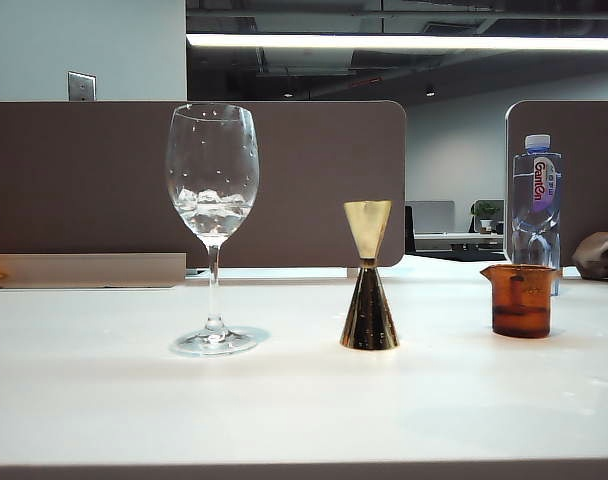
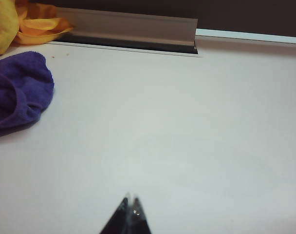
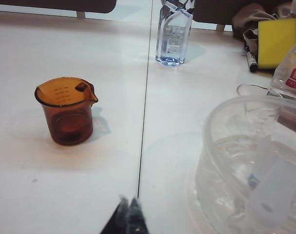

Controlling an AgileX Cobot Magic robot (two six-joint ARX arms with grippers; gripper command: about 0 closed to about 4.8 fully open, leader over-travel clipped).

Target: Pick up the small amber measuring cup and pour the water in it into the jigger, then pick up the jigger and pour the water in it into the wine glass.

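On the bench (image 1: 304, 410) we see three things standing in a row, well apart: the wine glass (image 1: 213, 225) on the left, the jigger (image 1: 369, 275) in the middle, the small amber measuring cup (image 1: 521, 299) on the right. Just behind the cup stands a bottle (image 1: 536, 205); partitions (image 1: 304, 180) run along the back of the bench. Our left end effector (image 2: 129, 202) hangs over bare bench, with a cloth (image 2: 19, 90) off to one side near the back edge. Our right end effector (image 3: 128, 202) hangs near the cup, with a basin (image 3: 255, 161) close beside it and a sponge (image 3: 276, 41) beyond the basin.
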